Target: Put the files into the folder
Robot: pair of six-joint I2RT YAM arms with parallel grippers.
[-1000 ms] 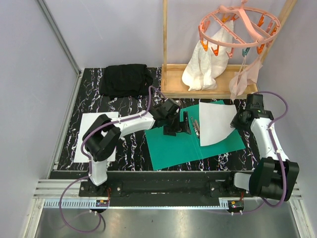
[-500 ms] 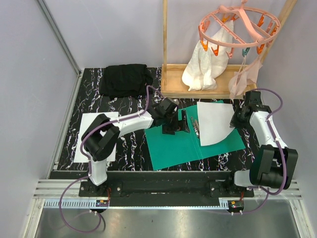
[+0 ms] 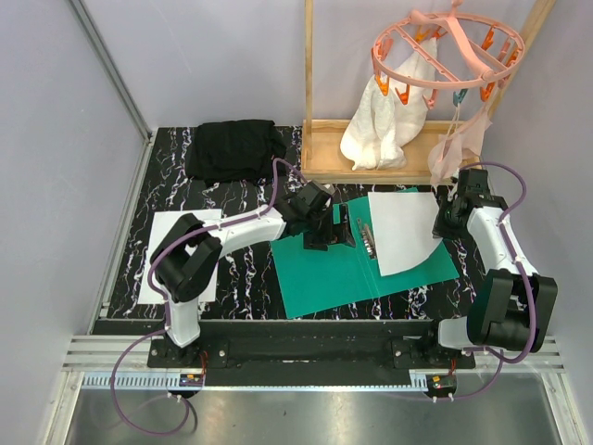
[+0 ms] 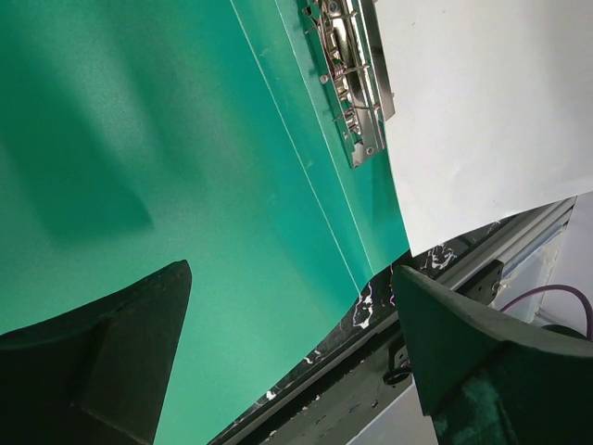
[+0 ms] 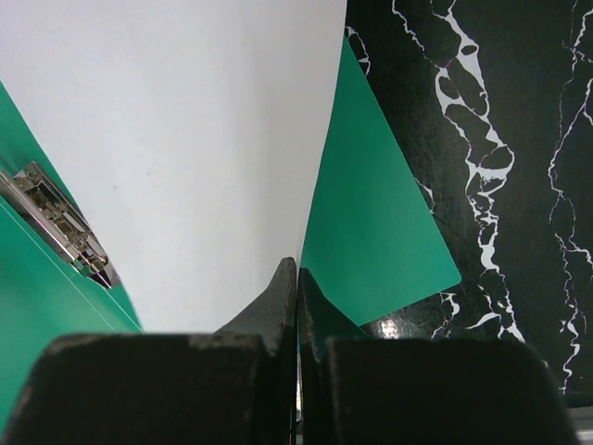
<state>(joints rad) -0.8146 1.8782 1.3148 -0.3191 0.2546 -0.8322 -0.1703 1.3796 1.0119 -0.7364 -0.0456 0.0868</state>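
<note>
The right gripper [image 5: 296, 271] is pinched tight on the right edge of a thin white sheet [image 3: 400, 232], which lies smooth over the right half of the open teal folder [image 3: 320, 278]; the left gripper [image 4: 289, 278] hangs spread wide and empty over the folder's matte left half; a shiny metal clip [image 4: 352, 83] runs along the spine, cut off in the left wrist view; the second sheet [image 3: 159, 236] lies flat at the left on the black marbled table [image 3: 248, 271], partly hidden by the left arm.

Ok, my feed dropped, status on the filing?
Left gripper open above folder. Right gripper shut on one sheet, draped over folder beside its clip. Second sheet on table, far left. No obstruction seen.
</note>
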